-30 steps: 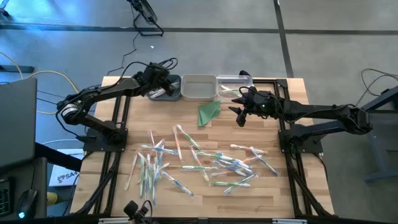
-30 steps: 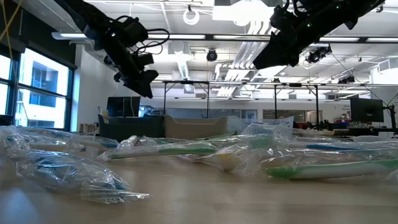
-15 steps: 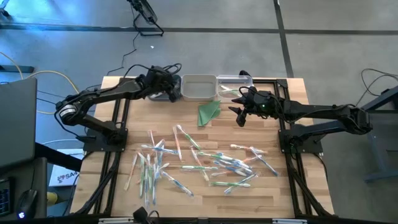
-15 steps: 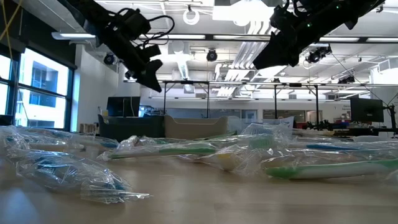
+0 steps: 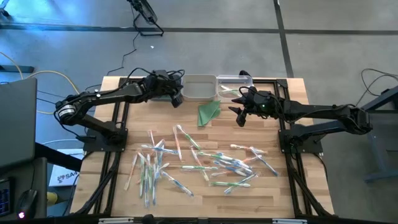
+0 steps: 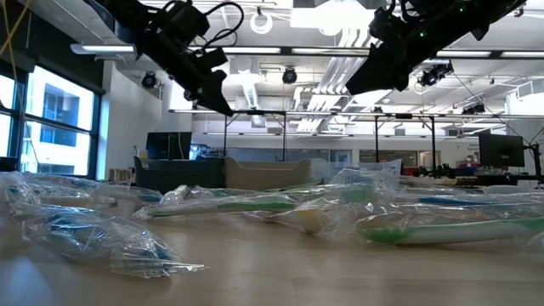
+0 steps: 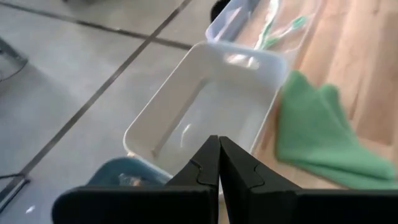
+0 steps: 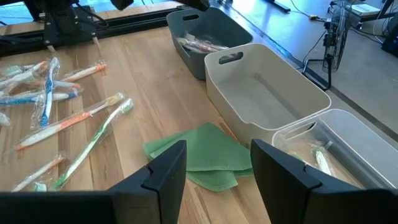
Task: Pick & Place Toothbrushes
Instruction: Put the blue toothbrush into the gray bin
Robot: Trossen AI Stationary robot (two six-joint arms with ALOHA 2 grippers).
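Observation:
Many wrapped toothbrushes (image 5: pixel 199 158) lie scattered across the middle and near part of the wooden table (image 5: pixel 280 193); they also show in the right wrist view (image 8: pixel 68 118) and the low view (image 6: pixel 255 204). My left gripper (image 5: pixel 178 101) hangs shut and empty in the air by the seam between the dark grey bin (image 8: pixel 193 62) and the white bin (image 5: pixel 199 94), its fingertips (image 7: pixel 219 146) together. My right gripper (image 5: pixel 239 118) hovers open and empty to the right of the green cloth (image 5: pixel 208 112), with its fingers (image 8: pixel 168 168) well apart.
Three bins stand in a row at the far edge. The dark grey one holds toothbrushes (image 8: pixel 199 43), the white one (image 8: pixel 249 106) looks empty, and the clear one (image 8: pixel 348 124) holds a few (image 8: pixel 320 158). The folded green cloth (image 8: pixel 199 155) lies just in front of them.
My left gripper has swung from above the dark grey bin toward the table's right, to the edge of the white bin, rising slightly and turning a little. My right arm has kept still.

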